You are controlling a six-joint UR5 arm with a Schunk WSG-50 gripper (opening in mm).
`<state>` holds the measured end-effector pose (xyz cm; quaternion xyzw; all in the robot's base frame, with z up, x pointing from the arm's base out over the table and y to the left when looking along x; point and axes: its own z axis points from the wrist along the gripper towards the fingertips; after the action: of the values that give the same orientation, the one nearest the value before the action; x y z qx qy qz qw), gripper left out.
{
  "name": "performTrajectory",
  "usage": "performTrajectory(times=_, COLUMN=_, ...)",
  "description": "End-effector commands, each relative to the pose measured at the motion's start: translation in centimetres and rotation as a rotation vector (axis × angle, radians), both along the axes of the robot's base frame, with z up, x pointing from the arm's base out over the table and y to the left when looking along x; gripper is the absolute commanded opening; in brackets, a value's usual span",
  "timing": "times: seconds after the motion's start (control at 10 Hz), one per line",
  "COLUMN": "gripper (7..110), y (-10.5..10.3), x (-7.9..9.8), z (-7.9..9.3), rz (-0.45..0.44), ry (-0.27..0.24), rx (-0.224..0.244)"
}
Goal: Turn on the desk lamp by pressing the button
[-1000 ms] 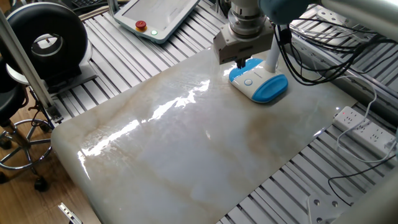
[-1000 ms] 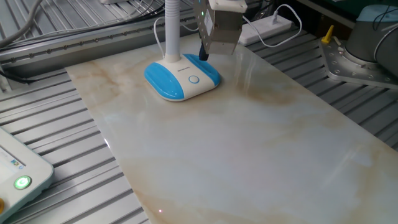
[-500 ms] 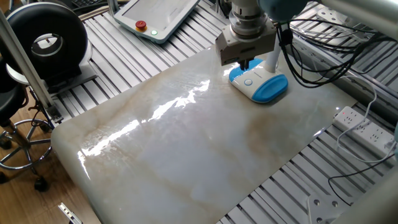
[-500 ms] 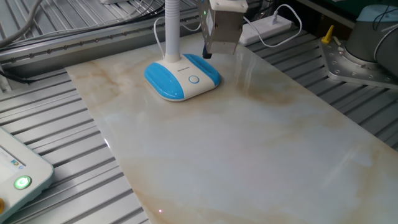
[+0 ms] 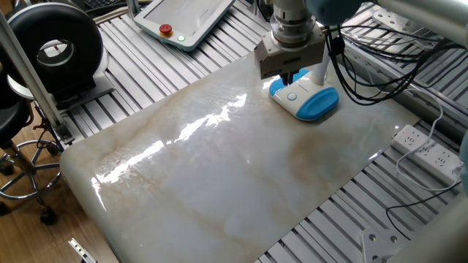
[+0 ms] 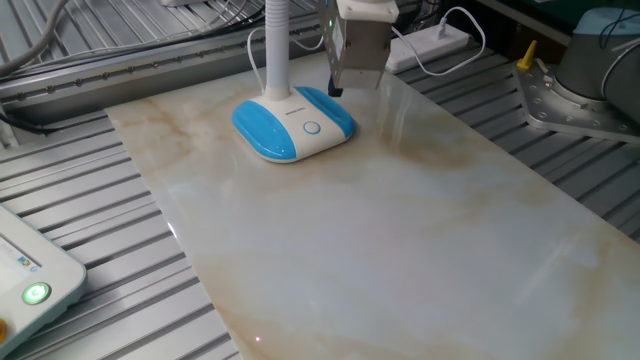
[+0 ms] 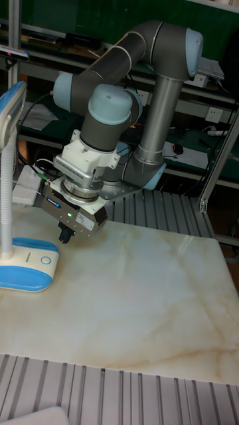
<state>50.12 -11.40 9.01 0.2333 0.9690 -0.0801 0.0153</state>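
The desk lamp [image 5: 316,104] stands at the far end of the marble slab, its oval base white in the middle with blue ends; it also shows as the desk lamp [image 6: 270,130] and the desk lamp [image 7: 26,264]. The small round button [image 5: 292,96] sits on the white middle of the base, also seen as the button [image 6: 312,127]. My gripper [image 5: 288,74] hangs just above the base's back edge, a little short of the button. Its dark fingertips are pressed together, holding nothing. The gripper [image 6: 335,91] is beside the slim neck [image 6: 276,50], and the gripper [image 7: 65,236] is right of the base.
A white pendant with a red button [image 5: 167,30] lies on the slatted bench beyond the slab [image 5: 219,168]. A power strip [image 5: 431,150] and black cables [image 5: 380,66] run along the right. A black round device [image 5: 55,47] stands at the left.
My gripper has drifted a short way to the right along the lamp's base edge. The lamp has not moved.
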Motion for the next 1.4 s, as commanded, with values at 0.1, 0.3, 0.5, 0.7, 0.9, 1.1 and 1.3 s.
performTrajectory(times=0.1, gripper=7, y=-0.2, x=0.2, z=-1.9, rz=0.011, ry=-0.002, rx=0.007)
performTrajectory(times=0.3, gripper=7, y=-0.3, x=0.1, z=-2.6, rz=0.009, ry=-0.005, rx=-0.001)
performTrajectory(times=0.5, gripper=7, y=-0.2, x=0.2, z=-3.6, rz=0.007, ry=-0.013, rx=0.004)
performTrajectory(times=0.7, gripper=7, y=-0.7, x=0.3, z=-4.4, rz=0.011, ry=-0.020, rx=-0.004)
performTrajectory(times=0.9, gripper=7, y=-1.7, x=0.3, z=-4.7, rz=0.015, ry=-0.031, rx=-0.035)
performTrajectory(times=1.1, gripper=7, y=-1.7, x=0.1, z=-5.0, rz=-0.011, ry=-0.034, rx=-0.030)
performTrajectory(times=1.3, gripper=7, y=-1.8, x=0.3, z=-5.6, rz=-0.020, ry=-0.042, rx=-0.033)
